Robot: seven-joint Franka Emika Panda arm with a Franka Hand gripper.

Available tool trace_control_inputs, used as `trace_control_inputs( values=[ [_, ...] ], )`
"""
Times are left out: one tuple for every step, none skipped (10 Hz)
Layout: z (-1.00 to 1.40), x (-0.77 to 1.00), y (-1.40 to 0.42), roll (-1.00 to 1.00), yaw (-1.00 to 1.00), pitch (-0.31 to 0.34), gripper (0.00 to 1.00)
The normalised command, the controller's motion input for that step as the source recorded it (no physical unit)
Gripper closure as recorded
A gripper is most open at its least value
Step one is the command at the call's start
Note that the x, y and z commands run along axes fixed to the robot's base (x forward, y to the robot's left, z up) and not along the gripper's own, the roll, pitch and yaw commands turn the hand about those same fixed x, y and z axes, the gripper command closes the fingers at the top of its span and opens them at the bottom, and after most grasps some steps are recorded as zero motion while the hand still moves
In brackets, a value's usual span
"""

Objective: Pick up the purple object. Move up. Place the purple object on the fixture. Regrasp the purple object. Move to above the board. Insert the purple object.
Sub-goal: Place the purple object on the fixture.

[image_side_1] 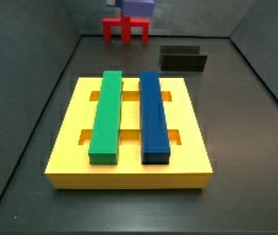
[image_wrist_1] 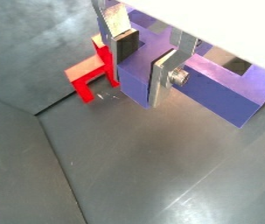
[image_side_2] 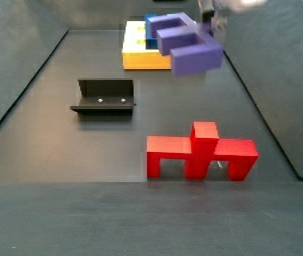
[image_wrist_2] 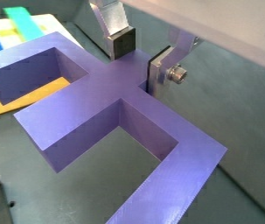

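The purple object (image_wrist_2: pixel 100 105), a block with square notches, hangs in the air in my gripper (image_wrist_2: pixel 142 63), which is shut on its narrow middle bar. In a wrist view the silver fingers (image_wrist_1: pixel 160 80) clamp the purple object (image_wrist_1: pixel 222 87) from both sides. In a side view the purple object (image_side_2: pixel 187 45) floats well above the floor near the far end, under my gripper (image_side_2: pixel 223 8). In a side view it shows at the back (image_side_1: pixel 138 7). The fixture (image_side_2: pixel 104 97) stands on the floor apart from it, also seen in a side view (image_side_1: pixel 184 60).
A red object (image_side_2: pixel 201 155) stands on the floor; it also shows in a wrist view (image_wrist_1: pixel 94 74) and a side view (image_side_1: pixel 127 28). The yellow board (image_side_1: pixel 73 128) holds a green bar (image_side_1: pixel 105 115) and a blue bar (image_side_1: pixel 153 115). Dark walls ring the floor.
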Motion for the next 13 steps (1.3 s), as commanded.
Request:
trace_control_inputs(
  values=[
    [0.41,0.41,-0.11,0.01,0.60,0.380,1.00],
    [0.39,0.42,-0.09,0.03,0.58,0.403,1.00],
    [0.14,0.40,-0.16,-0.05,0.54,0.517,1.00],
    [0.05,0.38,-0.19,-0.15,0.51,0.560,1.00],
    [0.02,0.37,-0.20,-0.19,0.51,0.577,1.00],
    [0.02,0.37,-0.19,-0.20,0.52,0.574,1.00],
    [-0.08,0.35,-0.30,-0.43,0.56,0.517,1.00],
    [-0.09,0.40,-0.32,-0.51,0.51,0.489,1.00],
    [-0.01,0.42,-0.30,-0.39,0.55,0.400,1.00],
    [0.00,0.42,-0.29,-0.34,0.57,0.380,1.00],
    [0.00,0.39,-0.29,-0.36,0.58,0.363,1.00],
    [0.00,0.60,-0.32,-0.27,0.46,0.311,1.00],
    [0.01,0.59,-0.32,-0.22,0.48,0.280,1.00]
  ],
)
